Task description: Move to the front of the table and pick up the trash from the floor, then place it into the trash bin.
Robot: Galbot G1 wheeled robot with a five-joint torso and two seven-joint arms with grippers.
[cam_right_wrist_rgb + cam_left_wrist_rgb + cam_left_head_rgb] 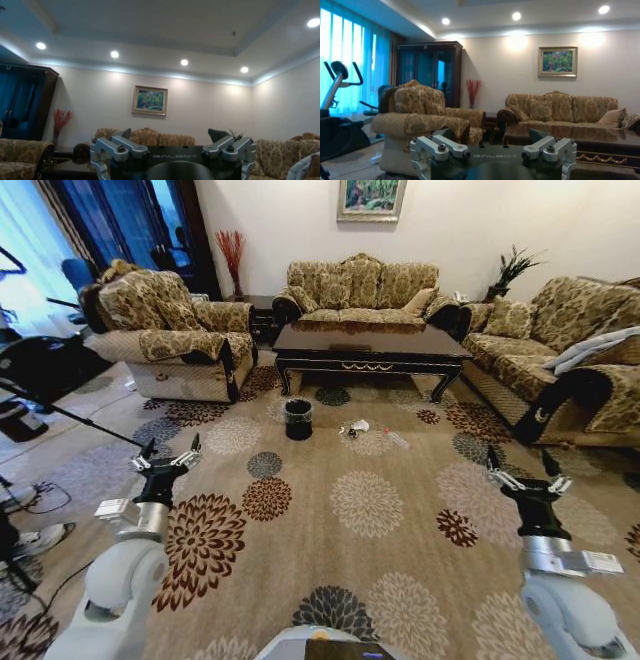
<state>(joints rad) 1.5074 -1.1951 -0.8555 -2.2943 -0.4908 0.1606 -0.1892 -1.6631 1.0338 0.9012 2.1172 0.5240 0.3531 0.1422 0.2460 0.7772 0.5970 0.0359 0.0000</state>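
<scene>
We are looking across a living room where the floor [400, 560] is showing its flower-patterned carpet, with sofas ringing the dark table [370, 345] at the far side. The trash bin [298, 419] is standing on the carpet just in front of the table's left end, and the trash [357, 427] — crumpled white paper, with a slim bottle [398, 440] lying near it — is sitting to the right of the bin, well apart from us. Our left gripper [167, 455] and right gripper [523, 477] are held up well above the carpet — both spread wide and holding nothing.
</scene>
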